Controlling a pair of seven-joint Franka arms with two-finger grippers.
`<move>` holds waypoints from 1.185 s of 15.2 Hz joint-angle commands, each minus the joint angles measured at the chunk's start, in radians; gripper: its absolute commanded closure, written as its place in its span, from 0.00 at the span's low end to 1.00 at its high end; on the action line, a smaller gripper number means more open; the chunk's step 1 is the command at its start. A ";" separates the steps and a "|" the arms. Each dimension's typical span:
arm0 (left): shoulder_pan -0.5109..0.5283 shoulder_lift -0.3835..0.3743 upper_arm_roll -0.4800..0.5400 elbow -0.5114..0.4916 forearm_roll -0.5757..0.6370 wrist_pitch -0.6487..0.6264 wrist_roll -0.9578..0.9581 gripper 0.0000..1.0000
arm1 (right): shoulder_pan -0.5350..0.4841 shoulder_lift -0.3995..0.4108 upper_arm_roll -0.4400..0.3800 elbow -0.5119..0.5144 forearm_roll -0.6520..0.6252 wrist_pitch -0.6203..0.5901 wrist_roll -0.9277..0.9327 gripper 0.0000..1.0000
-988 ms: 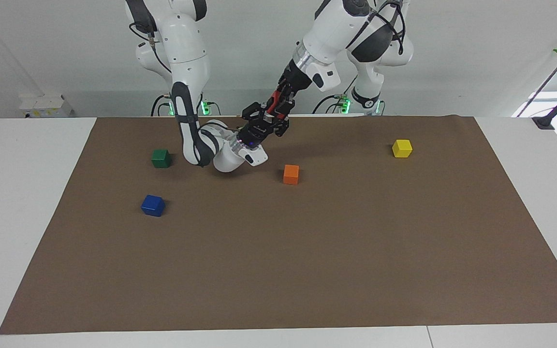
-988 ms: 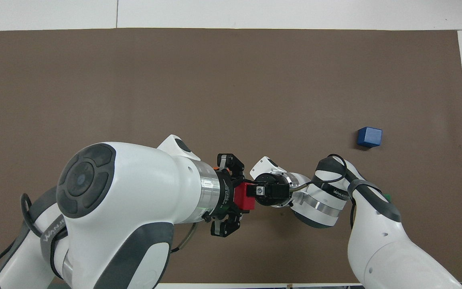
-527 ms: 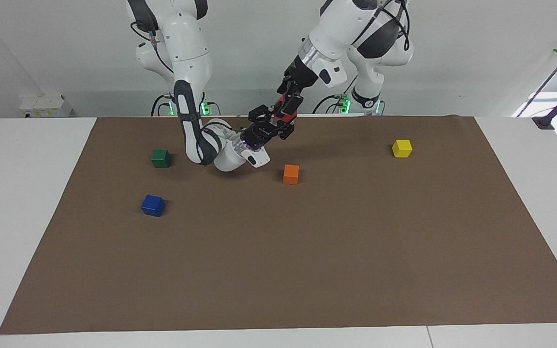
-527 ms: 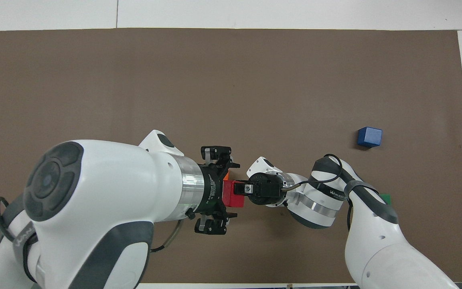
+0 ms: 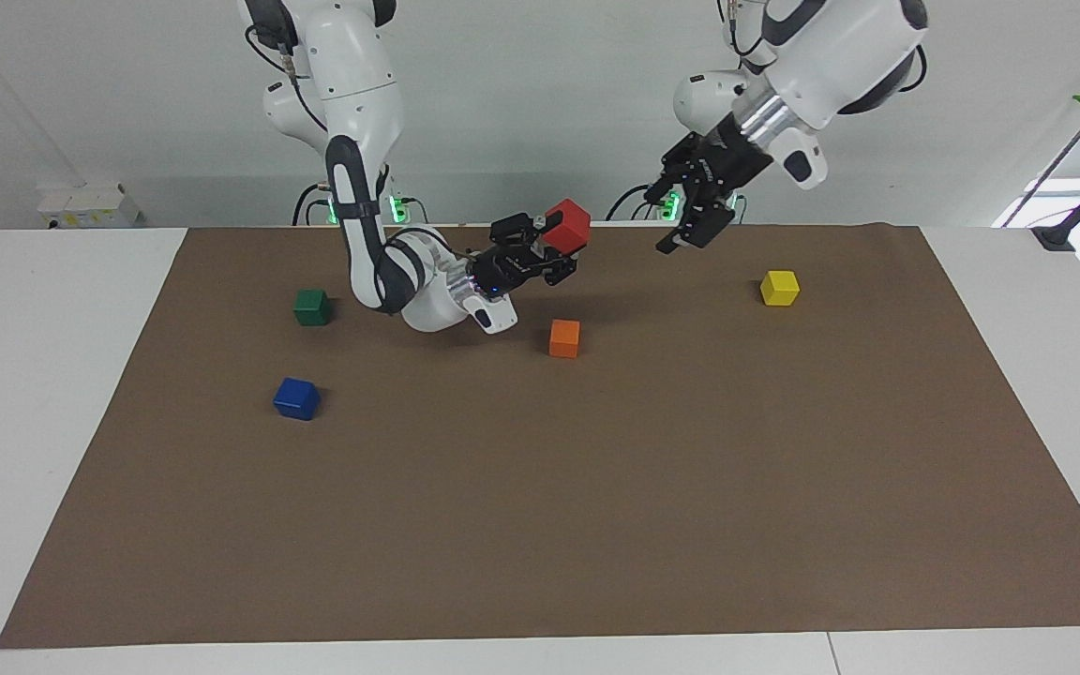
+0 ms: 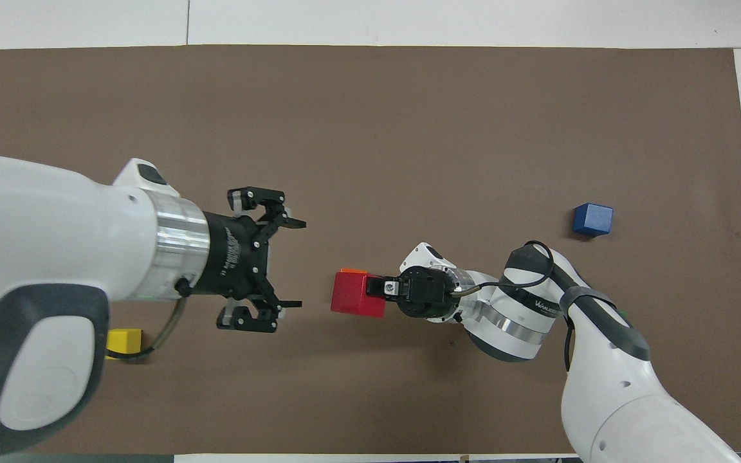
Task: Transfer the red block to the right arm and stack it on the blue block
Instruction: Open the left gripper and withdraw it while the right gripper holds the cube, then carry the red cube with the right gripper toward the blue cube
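— Five blocks showed, and how did they sit across the facing view?

— Toward the right arm's end of the counter (image 5: 52,394), the green block (image 5: 312,307) lay on the brown mat (image 5: 596,516), with the blue block (image 5: 296,398) farther from the robots than it and well apart from everything else.

— And the right arm (image 5: 357,141)?

— It bent low over the mat, and its right pincer (image 5: 554,246) was clamped on the red block (image 5: 567,226), holding it up in the air, tilted, over the orange block (image 5: 564,337).

— So the red block was nowhere near the blue one?

— Well apart from it, yes, and off the mat altogether.

— Then the left pincer (image 5: 690,220)?

— Raised high above the middle of the mat's depth, jaws spread wide and holding nothing, with a clear gap between it and the red block. The yellow block (image 5: 779,287) lay toward the left arm's end.
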 commanded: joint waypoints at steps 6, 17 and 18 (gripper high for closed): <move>0.288 -0.011 0.010 -0.083 -0.029 -0.037 0.406 0.00 | -0.065 -0.096 -0.002 0.087 -0.217 0.354 0.112 1.00; 0.196 0.248 0.001 0.046 0.717 0.072 1.068 0.00 | -0.173 -0.308 -0.004 0.237 -0.918 0.735 0.620 1.00; 0.182 0.274 0.001 0.087 0.745 0.046 1.094 0.00 | -0.185 -0.311 -0.004 0.253 -0.988 0.734 0.660 1.00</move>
